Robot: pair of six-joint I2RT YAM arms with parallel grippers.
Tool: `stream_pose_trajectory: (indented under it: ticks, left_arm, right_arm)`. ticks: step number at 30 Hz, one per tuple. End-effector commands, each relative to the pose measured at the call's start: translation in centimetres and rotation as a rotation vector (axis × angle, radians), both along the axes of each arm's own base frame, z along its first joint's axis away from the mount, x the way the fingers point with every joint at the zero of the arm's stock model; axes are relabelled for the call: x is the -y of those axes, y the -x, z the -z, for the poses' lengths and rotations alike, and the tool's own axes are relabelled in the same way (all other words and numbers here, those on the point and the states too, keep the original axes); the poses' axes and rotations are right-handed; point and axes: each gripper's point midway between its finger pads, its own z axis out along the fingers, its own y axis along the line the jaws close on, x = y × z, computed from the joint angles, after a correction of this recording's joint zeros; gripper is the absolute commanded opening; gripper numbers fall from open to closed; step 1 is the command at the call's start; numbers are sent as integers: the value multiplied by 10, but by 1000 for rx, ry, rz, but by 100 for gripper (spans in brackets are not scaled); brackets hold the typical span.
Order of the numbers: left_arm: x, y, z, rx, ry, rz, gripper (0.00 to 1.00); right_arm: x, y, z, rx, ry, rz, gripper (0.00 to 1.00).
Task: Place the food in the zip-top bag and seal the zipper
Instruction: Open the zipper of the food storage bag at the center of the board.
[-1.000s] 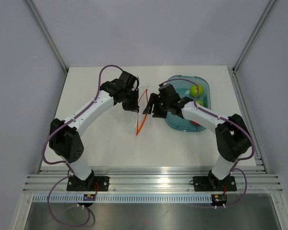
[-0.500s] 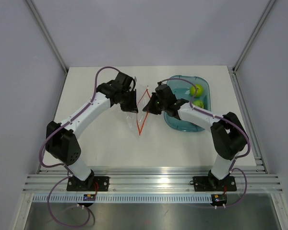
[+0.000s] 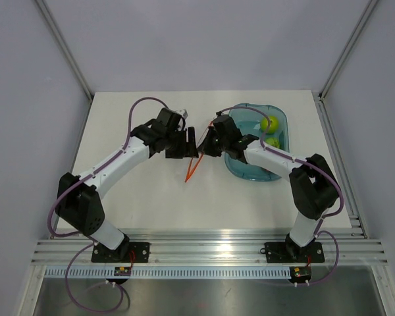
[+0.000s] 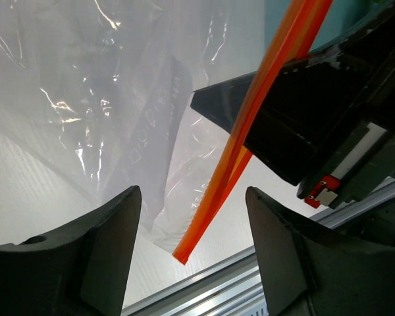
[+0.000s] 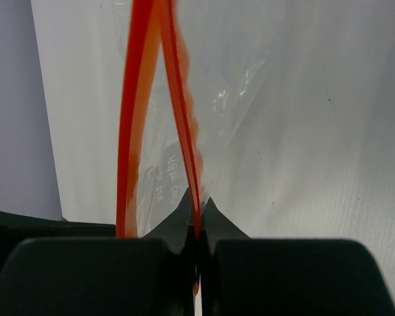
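Observation:
The zip-top bag (image 4: 118, 99) is clear and crinkly and hangs between the two grippers above the table. Its orange-red zipper (image 3: 192, 168) slants down toward the front. In the right wrist view the zipper's two strips stand apart. My right gripper (image 5: 197, 212) is shut on the right-hand strip (image 5: 184, 131). My left gripper (image 4: 194, 263) is open, and the zipper's lower end (image 4: 214, 204) hangs between its fingers without touching either. Two lime-green apples (image 3: 268, 123) (image 3: 272, 141) of the food lie in the teal tray (image 3: 250, 170).
The teal tray sits at the right of the white table (image 3: 138, 191), partly under my right arm. The black body of the right gripper (image 4: 316, 112) is close beside the left one. Aluminium rails (image 3: 197, 247) run along the near edge.
My right gripper closed on the zipper strip. My left gripper then opened and let go of the bag. The bag's strip shifted slightly.

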Motion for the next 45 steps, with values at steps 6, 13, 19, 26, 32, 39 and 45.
stream_pose_trajectory:
  ticks: [6, 13, 19, 26, 32, 39, 45]
  left_arm:
    - [9, -16, -15, 157, -70, 5, 59]
    - [-4, -28, -6, 192, -161, -29, 45]
    - [-11, -34, -4, 201, -212, -39, 31]
    - [-10, -34, 0, 177, -215, -51, 0]
    - [-32, -17, -23, 134, -250, -140, 0]
    - [-48, 6, -53, 102, -233, -215, 0]
    - [-27, -12, -31, 91, -204, -152, 0]
  right_arm:
    - [-8, -3, -35, 46, -49, -14, 0]
    - [-6, 6, -36, 40, -39, -59, 0]
    - [8, 8, -33, 24, -32, -66, 0]
    - [1, 15, -33, 8, -34, -141, 0]
    - [2, 4, -18, -34, 38, -239, 0]
    - [1, -27, -23, -20, 81, -286, 0]
    - [2, -34, -12, -35, 112, -263, 0]
